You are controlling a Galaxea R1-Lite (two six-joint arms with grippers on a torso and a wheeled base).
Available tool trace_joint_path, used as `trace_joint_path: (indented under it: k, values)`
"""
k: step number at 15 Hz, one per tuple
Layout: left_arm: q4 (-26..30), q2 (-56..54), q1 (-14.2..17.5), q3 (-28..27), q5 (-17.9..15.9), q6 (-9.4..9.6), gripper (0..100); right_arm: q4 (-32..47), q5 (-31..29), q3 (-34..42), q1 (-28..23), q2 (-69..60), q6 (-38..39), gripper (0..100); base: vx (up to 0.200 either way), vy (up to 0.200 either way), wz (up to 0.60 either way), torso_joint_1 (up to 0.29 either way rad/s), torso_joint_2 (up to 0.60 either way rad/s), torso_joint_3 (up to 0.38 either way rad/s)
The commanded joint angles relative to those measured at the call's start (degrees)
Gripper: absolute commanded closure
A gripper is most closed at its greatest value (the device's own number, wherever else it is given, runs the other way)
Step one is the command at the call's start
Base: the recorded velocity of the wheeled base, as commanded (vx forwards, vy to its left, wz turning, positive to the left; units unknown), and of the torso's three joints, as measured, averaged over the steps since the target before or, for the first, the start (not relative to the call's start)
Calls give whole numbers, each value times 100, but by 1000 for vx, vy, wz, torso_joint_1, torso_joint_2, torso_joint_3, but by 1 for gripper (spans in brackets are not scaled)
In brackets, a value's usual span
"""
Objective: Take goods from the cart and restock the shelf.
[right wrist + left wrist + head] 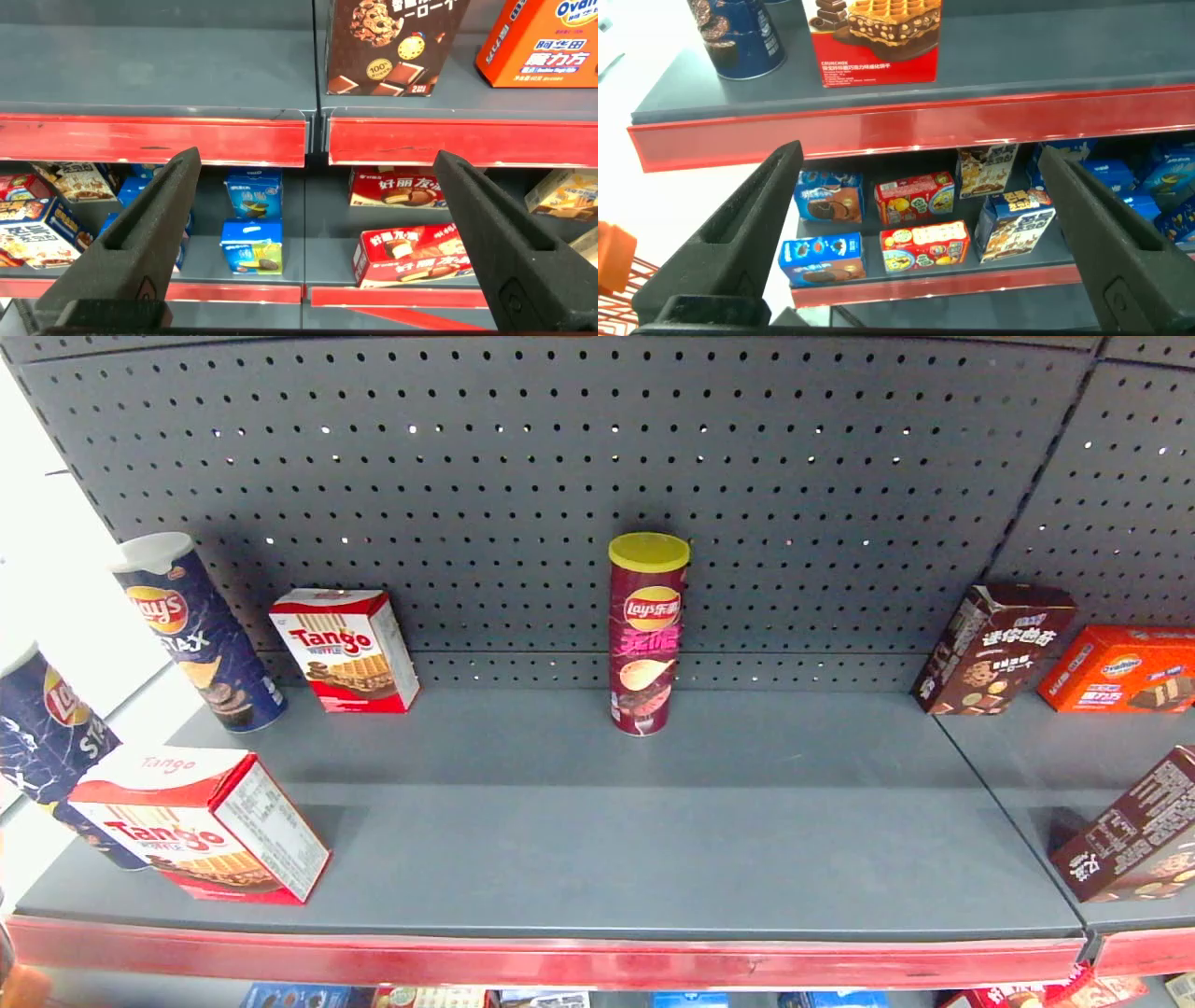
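Since the left hand (pixel 917 154) and right hand (pixel 316 157) both hang released and empty before the shelf (pixel 653 821), the next item probably belongs on its bare stretch (either side of the maroon crisp tube (pixel 647 635)), set upright, label forward.
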Motion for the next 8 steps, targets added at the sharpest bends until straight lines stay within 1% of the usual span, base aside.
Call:
trace_joint_path:
  k: [1,8]
  values:
    - [-1,7,6,0,1,2,0,-2,2,0,1,8,-4,0,0,0,0,0,0,0]
    - [-1,7,6,0,1,2,0,-2,11,0,1,8,-13,0,0,0,0,0,0,0]
